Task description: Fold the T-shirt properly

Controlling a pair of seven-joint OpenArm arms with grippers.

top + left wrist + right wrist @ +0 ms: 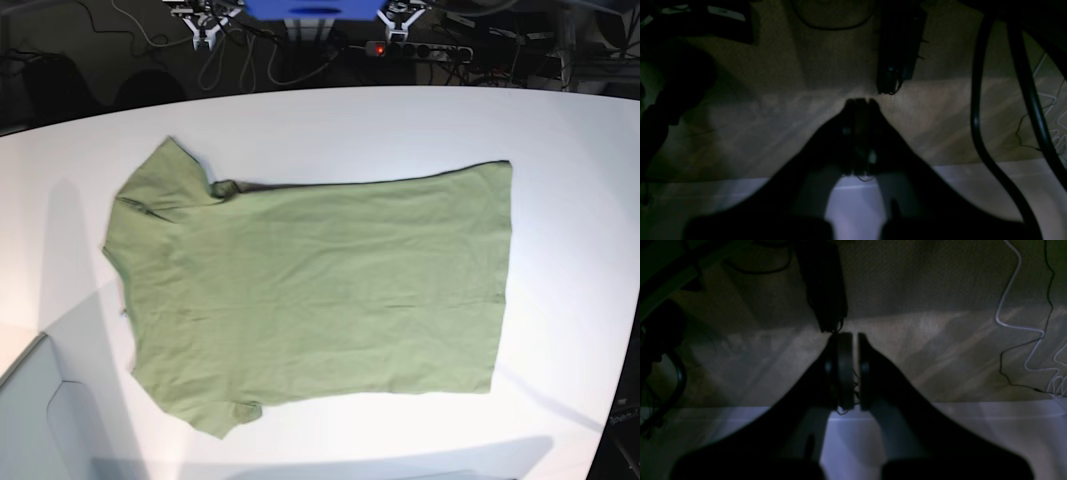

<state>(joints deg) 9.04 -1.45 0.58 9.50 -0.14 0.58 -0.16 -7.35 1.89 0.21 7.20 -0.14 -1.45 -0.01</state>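
The T-shirt (315, 290) lies spread flat on the white table (570, 150), collar end toward the base view's left. The left gripper (858, 101) and right gripper (850, 336) are pressed together, holding nothing, off the cloth. A clean fold likely starts with both pinching matching edge points.

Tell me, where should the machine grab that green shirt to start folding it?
Probably at the T-shirt's corners: it lies flat on the white table, collar end left, hem right. Pinching the near sleeve and the near hem corner from above would let that long edge lift evenly.
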